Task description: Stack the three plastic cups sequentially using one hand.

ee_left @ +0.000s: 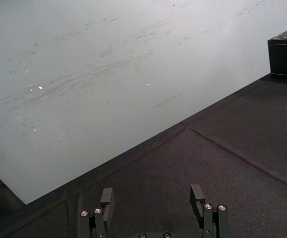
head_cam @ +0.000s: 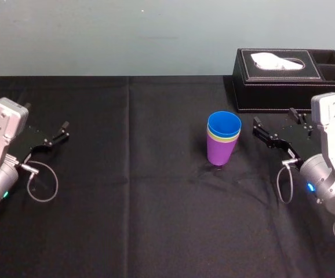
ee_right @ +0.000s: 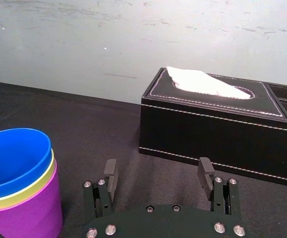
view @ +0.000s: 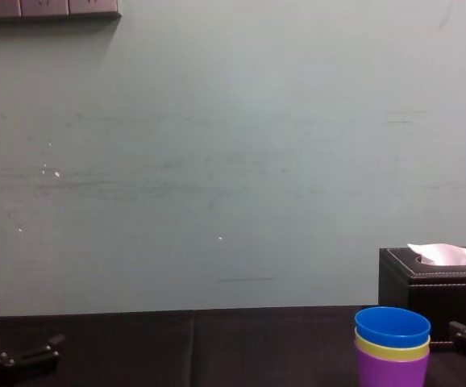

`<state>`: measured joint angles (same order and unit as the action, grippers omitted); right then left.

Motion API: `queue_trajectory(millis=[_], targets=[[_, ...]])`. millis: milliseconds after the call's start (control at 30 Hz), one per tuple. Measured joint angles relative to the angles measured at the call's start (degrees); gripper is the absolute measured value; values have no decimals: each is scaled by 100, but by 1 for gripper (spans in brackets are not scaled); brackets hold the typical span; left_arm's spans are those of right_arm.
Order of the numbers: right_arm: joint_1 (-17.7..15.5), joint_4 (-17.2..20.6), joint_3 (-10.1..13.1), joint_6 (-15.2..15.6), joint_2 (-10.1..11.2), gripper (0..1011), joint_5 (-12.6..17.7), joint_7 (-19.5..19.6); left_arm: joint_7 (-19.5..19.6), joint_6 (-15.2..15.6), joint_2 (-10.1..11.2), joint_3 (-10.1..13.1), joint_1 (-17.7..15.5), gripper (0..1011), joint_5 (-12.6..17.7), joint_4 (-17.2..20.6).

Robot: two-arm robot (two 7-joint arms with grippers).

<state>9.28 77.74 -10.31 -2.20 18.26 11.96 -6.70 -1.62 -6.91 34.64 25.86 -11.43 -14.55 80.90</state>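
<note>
Plastic cups [head_cam: 224, 139]: three, nested in one stack.

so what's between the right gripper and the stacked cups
Nothing. In the head view a bare stretch of black tablecloth separates the open right gripper from the stacked cups, and the two do not touch.

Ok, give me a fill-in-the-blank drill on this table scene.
The outermost, bottom cup is ____. The yellow-green cup nests between it and the top cup, coloured ____. Behind and right of them stands a black ____ box. The right gripper, beside the bottom cup, has jaws ____; the left gripper sits far left.
Missing: purple; blue; tissue; open.
</note>
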Motion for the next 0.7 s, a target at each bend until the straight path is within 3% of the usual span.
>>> queue_trajectory(millis=[700], targets=[[0, 0, 0, 0, 0, 1000, -1, 0, 0, 0, 0, 0, 0, 1011, 0, 0]])
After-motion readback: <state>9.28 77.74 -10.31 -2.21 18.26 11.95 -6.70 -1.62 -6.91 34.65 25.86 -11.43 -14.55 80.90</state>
